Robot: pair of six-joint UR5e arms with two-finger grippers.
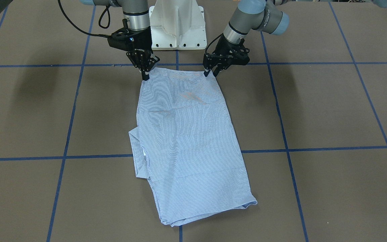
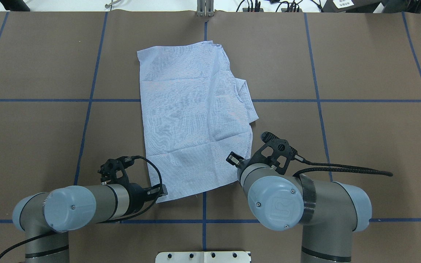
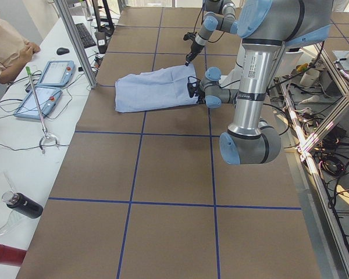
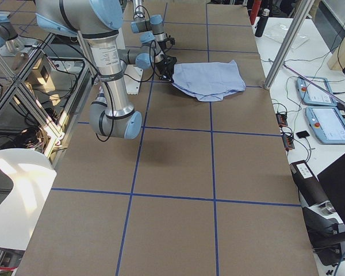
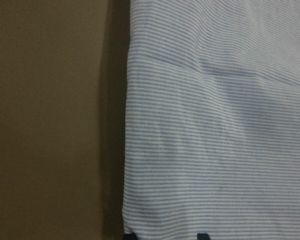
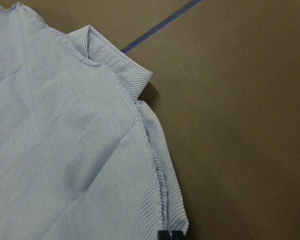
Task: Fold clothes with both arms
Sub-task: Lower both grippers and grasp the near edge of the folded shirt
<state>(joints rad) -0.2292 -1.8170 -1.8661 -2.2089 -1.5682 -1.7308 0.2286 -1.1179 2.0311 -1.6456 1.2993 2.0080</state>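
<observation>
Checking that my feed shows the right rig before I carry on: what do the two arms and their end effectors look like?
The left arm and right arm are grey metal tubes with light blue joint caps. The left end effector and right end effector are black, each with two thin fingers. A black cable runs from each wrist.

UR logo on right arm's joint cap [image 2: 276,202]
</observation>
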